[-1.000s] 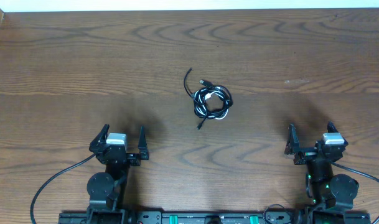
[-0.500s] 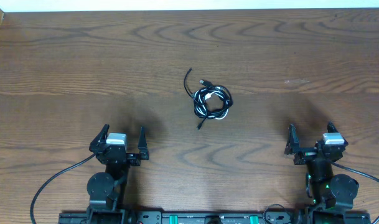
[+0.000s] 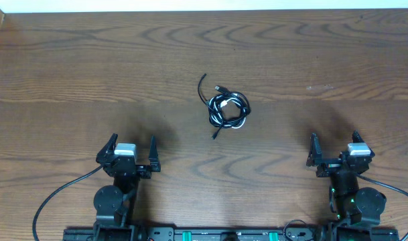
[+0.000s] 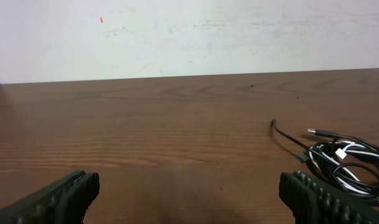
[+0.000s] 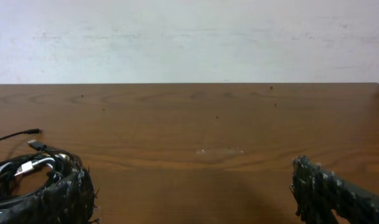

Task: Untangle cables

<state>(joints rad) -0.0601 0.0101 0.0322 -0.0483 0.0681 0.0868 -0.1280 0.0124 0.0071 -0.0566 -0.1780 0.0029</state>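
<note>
Brown wood-grain worktop (image 3: 70, 67): carries everything listed. Black two-finger left tool (image 3: 132, 142) and right tool (image 3: 334, 140): near the front edge, both spread wide, holding and touching nothing. Thin black and white cables (image 3: 228, 110): one small coiled knot mid-worktop, ahead of and between both tools, about equally far from each. Loose tails run diagonally, far-left to front.

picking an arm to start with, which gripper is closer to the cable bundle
Left, only slightly. The left gripper sits nearer the front edge and left of the cable bundle; the right gripper sits nearer the front edge and right of it, a bit farther away.
</note>
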